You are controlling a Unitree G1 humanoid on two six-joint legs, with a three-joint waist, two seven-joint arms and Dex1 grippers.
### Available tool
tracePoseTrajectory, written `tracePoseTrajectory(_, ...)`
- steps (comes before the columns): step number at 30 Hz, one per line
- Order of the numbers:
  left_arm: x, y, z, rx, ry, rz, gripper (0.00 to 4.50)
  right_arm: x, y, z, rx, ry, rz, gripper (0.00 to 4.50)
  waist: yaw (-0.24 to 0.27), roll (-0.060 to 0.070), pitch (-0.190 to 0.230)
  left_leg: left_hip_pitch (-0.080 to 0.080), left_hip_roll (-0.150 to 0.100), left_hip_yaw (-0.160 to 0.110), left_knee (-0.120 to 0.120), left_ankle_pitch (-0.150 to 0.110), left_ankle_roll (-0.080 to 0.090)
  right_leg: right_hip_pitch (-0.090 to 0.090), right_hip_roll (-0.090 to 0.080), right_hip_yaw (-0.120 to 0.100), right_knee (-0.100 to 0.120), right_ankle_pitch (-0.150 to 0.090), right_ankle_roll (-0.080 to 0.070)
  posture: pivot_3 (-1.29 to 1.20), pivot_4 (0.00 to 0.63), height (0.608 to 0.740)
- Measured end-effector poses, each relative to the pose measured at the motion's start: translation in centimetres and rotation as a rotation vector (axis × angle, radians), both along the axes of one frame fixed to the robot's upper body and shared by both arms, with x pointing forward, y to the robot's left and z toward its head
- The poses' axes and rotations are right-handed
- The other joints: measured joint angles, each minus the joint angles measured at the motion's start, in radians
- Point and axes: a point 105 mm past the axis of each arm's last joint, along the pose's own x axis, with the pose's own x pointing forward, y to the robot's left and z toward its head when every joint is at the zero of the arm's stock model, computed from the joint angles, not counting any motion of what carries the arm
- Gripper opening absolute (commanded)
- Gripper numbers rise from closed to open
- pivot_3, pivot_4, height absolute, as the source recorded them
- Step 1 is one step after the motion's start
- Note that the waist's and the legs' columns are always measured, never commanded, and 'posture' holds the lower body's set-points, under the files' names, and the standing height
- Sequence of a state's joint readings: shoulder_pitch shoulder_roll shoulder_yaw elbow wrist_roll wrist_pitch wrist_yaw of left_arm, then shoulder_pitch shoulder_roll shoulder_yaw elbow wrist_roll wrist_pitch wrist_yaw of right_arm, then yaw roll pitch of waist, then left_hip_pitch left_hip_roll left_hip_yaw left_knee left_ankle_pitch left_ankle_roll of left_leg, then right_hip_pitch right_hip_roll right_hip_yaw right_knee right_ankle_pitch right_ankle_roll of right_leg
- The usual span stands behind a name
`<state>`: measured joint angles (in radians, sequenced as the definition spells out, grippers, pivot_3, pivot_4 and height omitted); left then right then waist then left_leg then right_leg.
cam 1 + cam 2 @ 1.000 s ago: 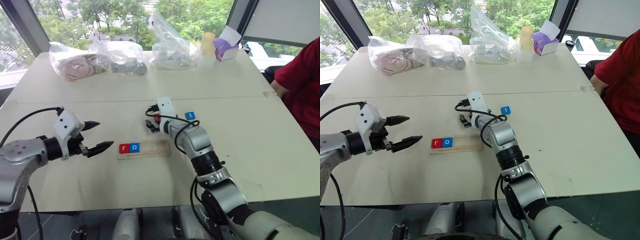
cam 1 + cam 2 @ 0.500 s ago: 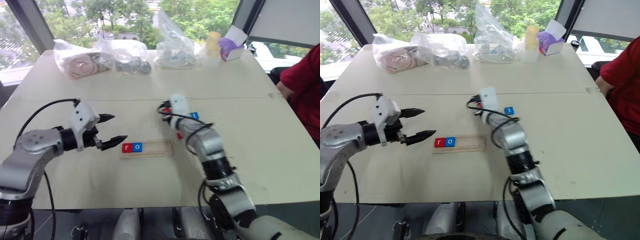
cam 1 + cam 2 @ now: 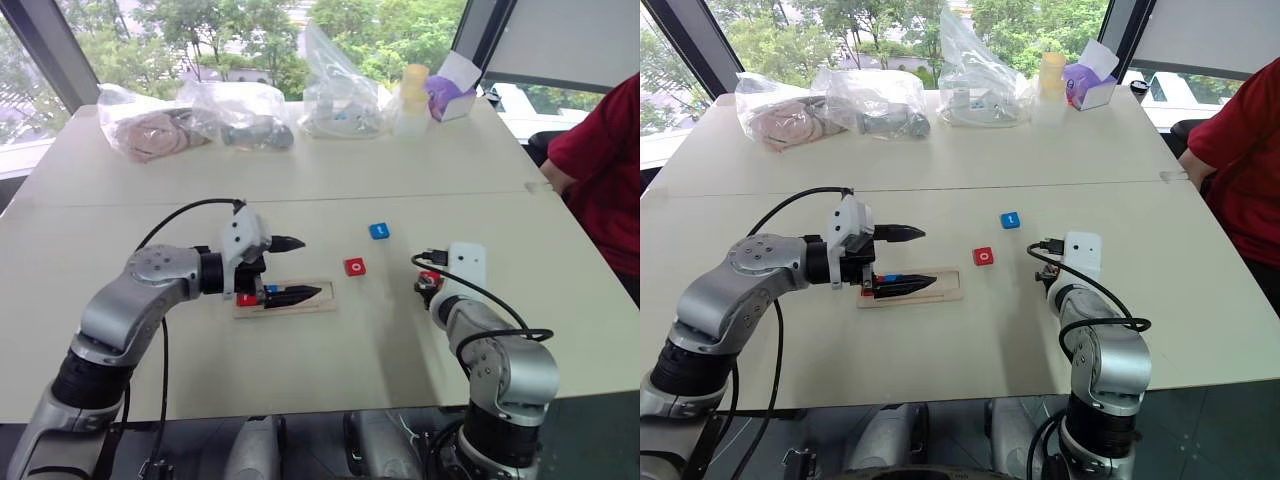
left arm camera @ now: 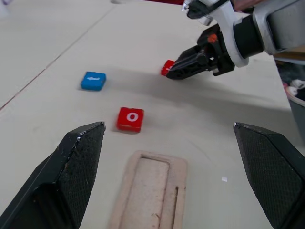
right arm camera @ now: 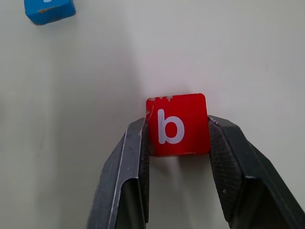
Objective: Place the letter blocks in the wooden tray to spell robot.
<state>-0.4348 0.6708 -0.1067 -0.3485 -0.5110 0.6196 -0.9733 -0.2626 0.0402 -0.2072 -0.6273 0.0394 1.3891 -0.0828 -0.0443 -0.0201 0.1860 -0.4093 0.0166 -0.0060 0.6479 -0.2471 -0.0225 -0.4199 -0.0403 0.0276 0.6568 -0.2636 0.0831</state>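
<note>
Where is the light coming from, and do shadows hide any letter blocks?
Left eye view: daylight comes from the windows behind the table. Left wrist view: a soft shadow lies on the table under the right tool; the red o block is readable. Right wrist view: the b block is evenly lit, without glare.

Hidden or cut off

My left gripper (image 3: pixel 290 268) hangs over the wooden tray (image 3: pixel 322 297) and covers most of the two blocks in its left end, so I cannot read their letters. The person (image 3: pixel 600 170) at the right is cut off by the edge. The contents of the far bags (image 3: pixel 190 120) are unclear.
</note>
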Motion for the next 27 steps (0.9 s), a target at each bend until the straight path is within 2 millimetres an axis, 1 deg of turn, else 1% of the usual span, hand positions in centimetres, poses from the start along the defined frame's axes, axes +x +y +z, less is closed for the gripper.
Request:
tracePoseTrajectory(2, 0.0, 0.1, 0.0, 0.006, 0.003, -0.011, 4.50, 0.2, 0.1, 0.1, 0.017, -0.002, -0.003, 2.21, 0.000, 0.000, 0.000, 0.000, 0.000, 0.000, 0.000, 0.000, 0.000, 0.000, 0.000, 0.000, 0.000, 0.000, 0.000, 0.00, 0.150, 0.740)
tracePoseTrajectory(4, 0.1, 0.2, -0.1, 0.006, 0.008, -0.015, 4.50, 0.3, 0.4, 0.1, 0.022, -0.003, 0.006, 3.00, 0.001, 0.000, 0.000, 0.000, 0.000, 0.000, -0.001, 0.000, 0.000, 0.000, 0.000, 0.000, 0.000, 0.000, 0.000, 0.00, 0.150, 0.740)
tracePoseTrajectory(6, 0.2, 0.4, -0.2, 0.012, 0.007, -0.009, 4.50, 0.3, 0.6, 0.2, 0.011, -0.003, 0.026, 4.18, 0.001, 0.000, 0.000, 0.000, 0.000, 0.000, -0.001, 0.000, 0.000, 0.000, -0.001, 0.000, 0.000, 0.000, 0.000, 0.00, 0.150, 0.740)
tracePoseTrajectory(7, 0.2, 0.5, -0.2, 0.017, 0.007, -0.006, 4.50, 0.4, 0.7, 0.3, -0.001, -0.003, 0.041, 4.44, 0.001, 0.000, 0.000, 0.000, -0.001, 0.000, -0.001, 0.000, 0.000, 0.000, -0.001, 0.000, 0.000, 0.000, 0.000, 0.00, 0.150, 0.740)
tracePoseTrajectory(9, 0.3, 0.8, -0.2, 0.024, 0.005, -0.002, 4.50, 0.5, 0.3, 0.6, -0.060, -0.014, 0.071, 4.44, 0.002, 0.000, 0.000, -0.001, -0.001, 0.000, -0.001, 0.000, 0.000, 0.000, -0.002, 0.000, -0.001, 0.000, 0.001, 0.00, 0.150, 0.740)
tracePoseTrajectory(10, 0.3, 1.0, -0.2, 0.030, 0.005, 0.000, 4.50, 0.7, -0.1, 1.3, -0.125, -0.043, 0.098, 4.44, 0.003, 0.001, 0.001, -0.001, -0.001, 0.000, -0.001, 0.000, 0.000, 0.000, -0.003, 0.000, -0.001, -0.001, 0.000, 0.00, 0.150, 0.740)
tracePoseTrajectory(11, 0.4, 1.3, -0.1, 0.036, 0.008, 0.004, 4.50, 1.1, -0.6, 2.5, -0.194, -0.096, 0.138, 4.44, 0.002, 0.002, 0.001, -0.001, -0.001, 0.001, -0.001, 0.000, 0.000, 0.000, -0.004, 0.000, -0.002, -0.001, -0.001, 0.00, 0.150, 0.740)
tracePoseTrajectory(12, 0.5, 1.8, -0.1, 0.043, 0.012, 0.016, 4.50, 1.6, -1.2, 4.1, -0.239, -0.164, 0.182, 4.44, 0.002, 0.002, 0.001, -0.001, -0.002, 0.002, 0.000, 0.000, 0.000, 0.001, -0.004, 0.000, -0.003, -0.002, -0.002, 0.00, 0.150, 0.740)
tracePoseTrajectory(13, 0.6, 2.3, 0.1, 0.046, 0.016, 0.025, 4.50, 2.1, -1.3, 5.7, -0.264, -0.235, 0.253, 4.44, 0.001, 0.001, 0.002, -0.001, -0.002, 0.002, 0.000, 0.000, 0.000, 0.001, -0.003, 0.000, -0.004, -0.002, -0.001, 0.00, 0.150, 0.740)
tracePoseTrajectory(14, 0.6, 2.8, 0.5, 0.044, 0.021, 0.027, 4.50, 2.3, -1.2, 7.4, -0.296, -0.307, 0.375, 4.44, 0.000, 0.001, 0.002, -0.001, -0.002, 0.002, -0.001, 0.000, 0.000, 0.001, -0.003, 0.000, -0.005, -0.002, 0.000, 0.00, 0.150, 0.740)
tracePoseTrajectory(15, 0.5, 3.1, 0.8, 0.039, 0.026, 0.023, 4.50, 2.3, -1.2, 8.3, -0.317, -0.350, 0.474, 4.44, 0.001, 0.001, 0.001, 0.000, -0.002, 0.001, -0.001, 0.000, 0.000, 0.004, -0.003, -0.001, -0.006, -0.001, 0.002, 0.00, 0.150, 0.740)
tracePoseTrajectory(16, 0.3, 3.2, 1.1, 0.027, 0.032, 0.016, 4.50, 2.2, -1.2, 8.7, -0.330, -0.370, 0.563, 4.44, 0.001, 0.001, 0.002, 0.001, -0.001, 0.001, -0.001, -0.001, 0.001, 0.007, -0.002, -0.003, -0.008, -0.002, 0.003, 0.00, 0.150, 0.740)
tracePoseTrajectory(17, 0.2, 3.3, 1.3, 0.026, 0.037, 0.007, 4.50, 2.0, -1.1, 8.3, -0.336, -0.361, 0.651, 4.44, 0.002, 0.000, 0.001, 0.001, -0.001, 0.001, -0.002, -0.001, 0.002, 0.007, -0.001, -0.003, -0.008, -0.002, 0.003, 0.00, 0.150, 0.740)
tracePoseTrajectory(18, -0.1, 3.3, 1.3, 0.039, 0.034, -0.010, 4.50, 1.5, -1.3, 7.3, -0.342, -0.324, 0.756, 4.44, 0.005, 0.000, 0.002, 0.001, -0.002, 0.000, -0.002, -0.001, 0.002, 0.008, -0.002, -0.004, -0.009, -0.002, 0.003, 0.00, 0.150, 0.740)
tracePoseTrajectory(19, -0.4, 3.3, 1.3, 0.065, 0.033, -0.033, 4.50, 0.7, -2.0, 5.6, -0.336, -0.241, 0.867, 4.44, 0.012, 0.000, 0.002, 0.001, -0.002, 0.000, -0.002, -0.002, 0.003, 0.008, -0.002, -0.004, -0.009, -0.003, 0.004, 0.00, 0.150, 0.740)
tracePoseTrajectory(20, -0.7, 3.5, 1.4, 0.087, 0.031, -0.044, 4.50, 0.0, -3.0, 3.9, -0.308, -0.162, 0.929, 4.44, 0.015, -0.001, 0.002, 0.001, -0.002, 0.000, -0.002, -0.002, 0.003, 0.008, -0.003, -0.004, -0.009, -0.003, 0.004, 0.00, 0.150, 0.740)
tracePoseTrajectory(21, -0.8, 3.6, 1.4, 0.102, 0.031, -0.051, 4.50, -0.3, -3.7, 3.0, -0.287, -0.124, 0.967, 4.44, 0.019, -0.001, 0.002, 0.001, -0.002, 0.001, -0.001, -0.002, 0.004, 0.008, -0.003, -0.003, -0.009, -0.003, 0.004, 0.00, 0.150, 0.740)
tracePoseTrajectory(23, -1.2, 3.5, 1.6, 0.116, 0.024, -0.079, 4.50, -0.4, -4.6, 2.4, -0.278, -0.120, 1.038, 4.44, 0.018, 0.000, 0.003, 0.001, -0.002, 0.002, -0.001, -0.002, 0.004, 0.008, -0.004, -0.001, -0.009, -0.003, 0.004, 0.00, 0.150, 0.740)
tracePoseTrajectory(27, -1.8, 2.8, 2.1, 0.141, -0.003, -0.129, 4.50, 0.2, -6.0, 2.1, -0.293, -0.157, 1.146, 4.44, 0.020, 0.000, 0.003, 0.003, -0.002, 0.004, 0.001, -0.002, 0.003, 0.010, -0.003, -0.001, -0.009, -0.003, 0.002, 0.00, 0.150, 0.740)
